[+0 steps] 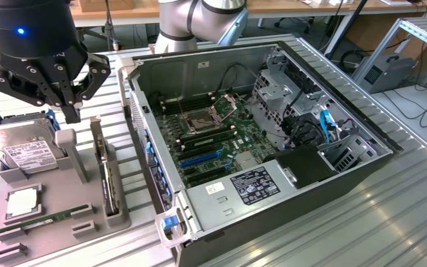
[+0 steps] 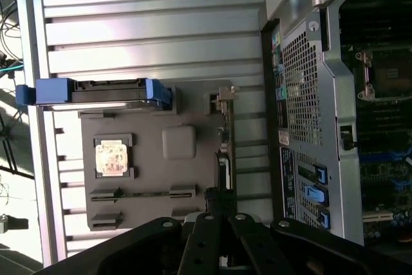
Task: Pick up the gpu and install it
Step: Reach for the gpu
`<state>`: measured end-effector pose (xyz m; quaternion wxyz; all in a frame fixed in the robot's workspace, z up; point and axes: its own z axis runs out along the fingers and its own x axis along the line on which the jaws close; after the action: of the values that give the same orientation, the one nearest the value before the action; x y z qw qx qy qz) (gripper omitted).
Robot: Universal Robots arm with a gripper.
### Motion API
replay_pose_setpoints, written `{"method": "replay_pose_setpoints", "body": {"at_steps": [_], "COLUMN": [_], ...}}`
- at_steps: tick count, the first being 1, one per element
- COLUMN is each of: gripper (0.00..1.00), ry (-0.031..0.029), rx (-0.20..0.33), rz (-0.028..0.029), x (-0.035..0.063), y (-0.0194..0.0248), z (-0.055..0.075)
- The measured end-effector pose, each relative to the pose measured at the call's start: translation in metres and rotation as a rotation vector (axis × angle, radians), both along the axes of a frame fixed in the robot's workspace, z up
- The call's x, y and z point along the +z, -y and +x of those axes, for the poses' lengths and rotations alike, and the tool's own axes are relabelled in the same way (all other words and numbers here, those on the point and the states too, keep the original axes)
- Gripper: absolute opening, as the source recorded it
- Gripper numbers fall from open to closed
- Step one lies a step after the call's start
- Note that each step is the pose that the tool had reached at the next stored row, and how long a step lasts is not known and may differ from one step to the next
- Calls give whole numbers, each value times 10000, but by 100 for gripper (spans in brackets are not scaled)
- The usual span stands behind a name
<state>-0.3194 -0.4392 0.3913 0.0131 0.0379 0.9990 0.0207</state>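
Gpu stands on edge in a tray slot just below the claw, leaving its top edge free to pinch. The claw is pressed narrow and holds nothing. Beside the claw, the case lies open, its board exposed for the card.

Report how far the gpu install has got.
Done: nothing yet; the gpu stands on edge in the grey tray, not gripped. In hand: the shut gripper hangs close above one end of it, holding nothing. Left: pickup and install; the blue slots in the open case are empty.
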Motion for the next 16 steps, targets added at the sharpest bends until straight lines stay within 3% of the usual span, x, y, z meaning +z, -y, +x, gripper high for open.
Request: {"method": "replay_pose_setpoints", "body": {"at_steps": [16], "gripper": [11], "ry": [0], "rx": [1], "rz": [0], "x": [-1], "y": [49], "z": [0]}}
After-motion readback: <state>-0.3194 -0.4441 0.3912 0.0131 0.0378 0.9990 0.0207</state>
